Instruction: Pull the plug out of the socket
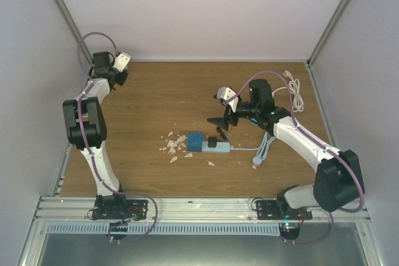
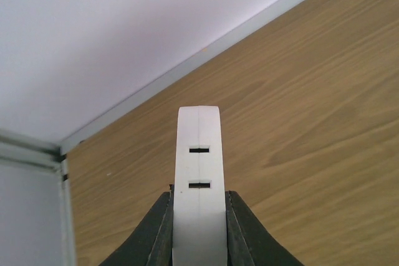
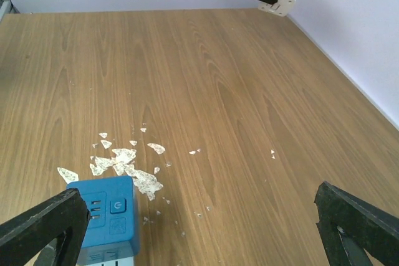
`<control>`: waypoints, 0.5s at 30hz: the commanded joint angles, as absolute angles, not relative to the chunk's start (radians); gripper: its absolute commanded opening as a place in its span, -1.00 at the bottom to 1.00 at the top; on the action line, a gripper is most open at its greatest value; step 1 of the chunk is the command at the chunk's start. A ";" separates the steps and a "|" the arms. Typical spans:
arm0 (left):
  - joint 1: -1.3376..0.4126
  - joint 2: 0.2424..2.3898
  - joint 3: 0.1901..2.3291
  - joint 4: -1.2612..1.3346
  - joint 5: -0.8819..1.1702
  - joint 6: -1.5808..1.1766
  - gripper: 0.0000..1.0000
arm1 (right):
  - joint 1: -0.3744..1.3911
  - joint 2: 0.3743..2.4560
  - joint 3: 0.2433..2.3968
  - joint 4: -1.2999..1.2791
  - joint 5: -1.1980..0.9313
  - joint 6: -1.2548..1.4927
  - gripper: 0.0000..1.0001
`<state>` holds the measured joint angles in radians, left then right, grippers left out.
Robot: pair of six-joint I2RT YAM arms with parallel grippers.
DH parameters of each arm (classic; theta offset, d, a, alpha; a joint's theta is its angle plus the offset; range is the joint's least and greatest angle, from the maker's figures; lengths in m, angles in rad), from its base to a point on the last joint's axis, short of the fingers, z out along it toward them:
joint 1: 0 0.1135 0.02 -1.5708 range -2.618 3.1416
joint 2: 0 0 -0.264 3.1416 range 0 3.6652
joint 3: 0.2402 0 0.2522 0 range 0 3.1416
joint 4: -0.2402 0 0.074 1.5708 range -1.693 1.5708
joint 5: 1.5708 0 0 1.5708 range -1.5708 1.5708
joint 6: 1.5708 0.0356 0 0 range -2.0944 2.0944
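Resting place: black plug (image 1: 221, 135) was seen in white socket strip (image 1: 215, 148), mid-bench (image 1: 149, 98).
Left jaws: clenched, far-left corner.
Right jaws: released, above strip.

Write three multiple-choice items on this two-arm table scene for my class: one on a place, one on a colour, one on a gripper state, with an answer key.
1. Where is the left gripper?
A. over the power strip
B. near the far left corner of the table
C. at the near edge

2. What colour is the block at the left end of the power strip?
A. red
B. blue
C. green

3. How does the right gripper stand?
A. open
B. shut on a cable
C. shut on the block

Key: 1 B, the top view shows it by the back wall; 2 B, plainly blue; 3 A, its fingers stand wide apart.
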<state>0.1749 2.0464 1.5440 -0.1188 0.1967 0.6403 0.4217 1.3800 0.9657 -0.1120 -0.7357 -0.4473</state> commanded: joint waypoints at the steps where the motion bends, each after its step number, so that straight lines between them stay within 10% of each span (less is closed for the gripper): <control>1: 0.179 2.122 1.615 -0.033 0.016 0.724 -1.00 | 0.406 1.362 0.947 -0.102 -0.786 -0.437 0.99; 15: 0.180 2.246 1.596 0.115 -0.171 0.858 -0.93 | 0.400 1.369 0.942 -0.112 -0.803 -0.438 0.99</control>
<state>0.1749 2.2192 1.5887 0.0109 -0.1173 0.8207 0.4126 1.3800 0.9482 -0.1123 -0.7765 -0.4397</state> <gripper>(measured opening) 0.179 0.995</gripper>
